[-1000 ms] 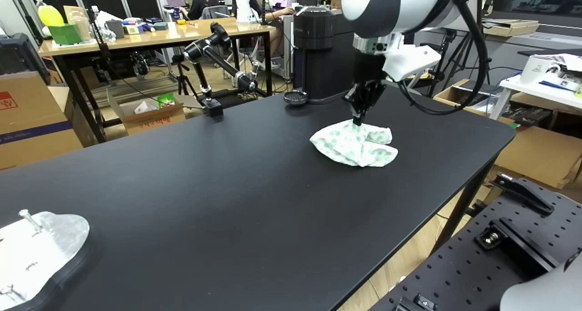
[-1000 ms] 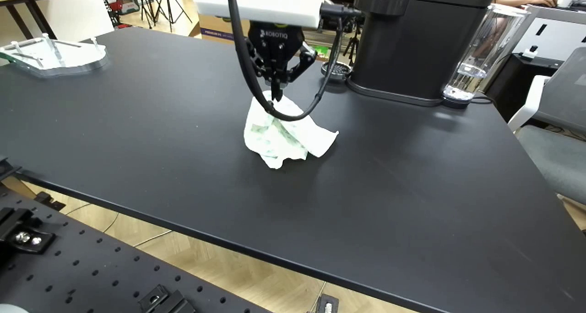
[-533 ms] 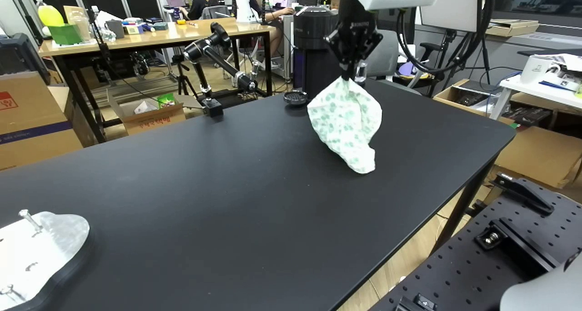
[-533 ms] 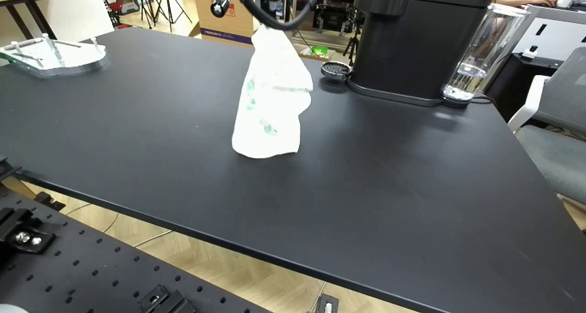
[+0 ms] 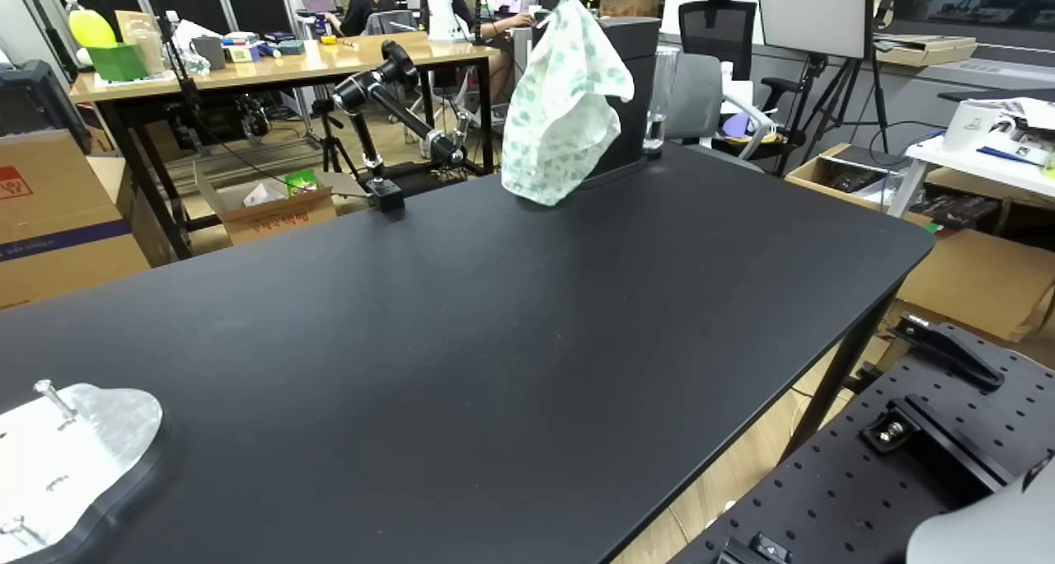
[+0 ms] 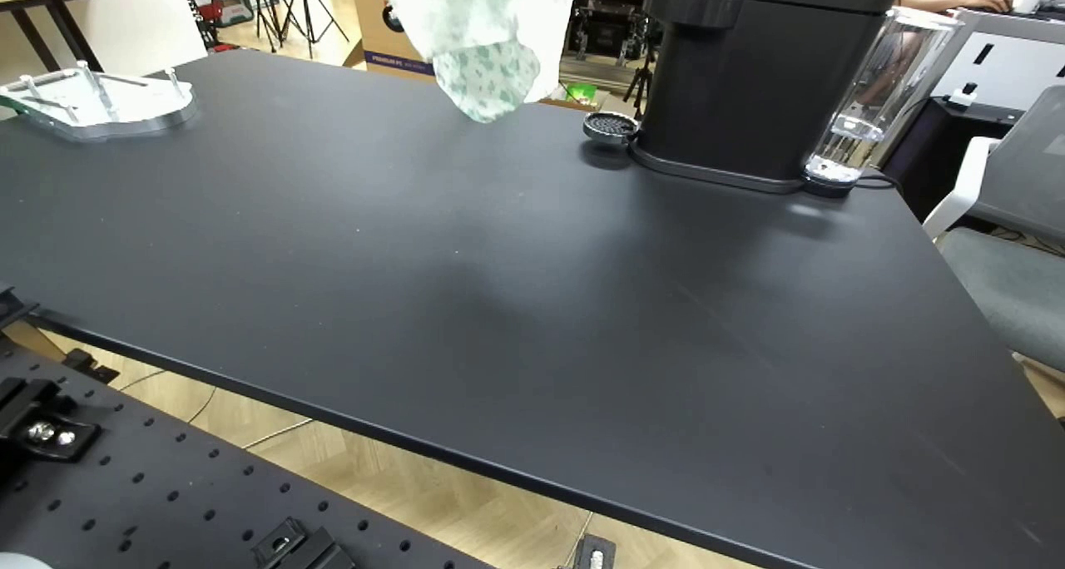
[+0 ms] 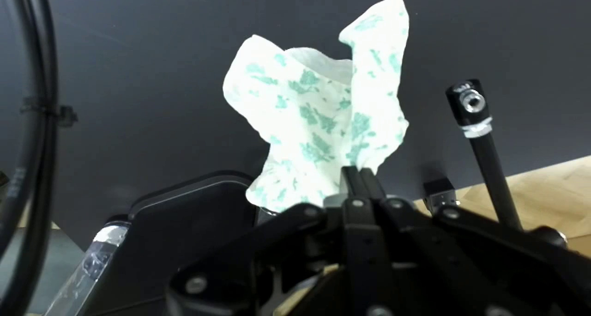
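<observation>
Cloth [image 7: 318,117] hangs beneath the end effector [image 7: 358,171] gripping it.

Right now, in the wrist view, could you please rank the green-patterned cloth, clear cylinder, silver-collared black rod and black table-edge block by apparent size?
Largest to smallest:
1. Green-patterned cloth
2. Clear cylinder and silver-collared black rod: too alike to rank; the frame cuts the cylinder.
3. Black table-edge block
</observation>
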You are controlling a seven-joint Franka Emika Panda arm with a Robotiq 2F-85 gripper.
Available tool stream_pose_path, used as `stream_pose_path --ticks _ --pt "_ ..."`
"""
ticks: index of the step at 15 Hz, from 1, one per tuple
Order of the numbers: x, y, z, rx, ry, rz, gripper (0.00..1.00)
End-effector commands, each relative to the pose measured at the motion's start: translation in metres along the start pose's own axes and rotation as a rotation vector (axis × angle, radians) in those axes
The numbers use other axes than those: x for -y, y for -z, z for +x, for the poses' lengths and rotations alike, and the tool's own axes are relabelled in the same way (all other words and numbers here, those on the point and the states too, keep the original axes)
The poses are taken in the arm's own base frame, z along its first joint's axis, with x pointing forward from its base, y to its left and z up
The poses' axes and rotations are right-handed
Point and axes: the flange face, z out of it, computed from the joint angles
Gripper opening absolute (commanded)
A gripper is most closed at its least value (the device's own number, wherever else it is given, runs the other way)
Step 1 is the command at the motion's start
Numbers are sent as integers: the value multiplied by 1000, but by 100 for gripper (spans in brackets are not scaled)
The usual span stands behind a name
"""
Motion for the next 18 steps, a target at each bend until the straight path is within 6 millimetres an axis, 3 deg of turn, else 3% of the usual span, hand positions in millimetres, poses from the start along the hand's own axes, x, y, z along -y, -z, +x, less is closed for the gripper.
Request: stream_pose_path --ticks 1,5,12,15,18 --pt "39 48 32 -12 -45 -7 0" --pt "81 75 58 -25 -53 5 0" --pt "152 52 89 15 -22 28 0" --pt "176 42 87 71 -10 26 0" --pt "182 43 78 96 -48 5 0"
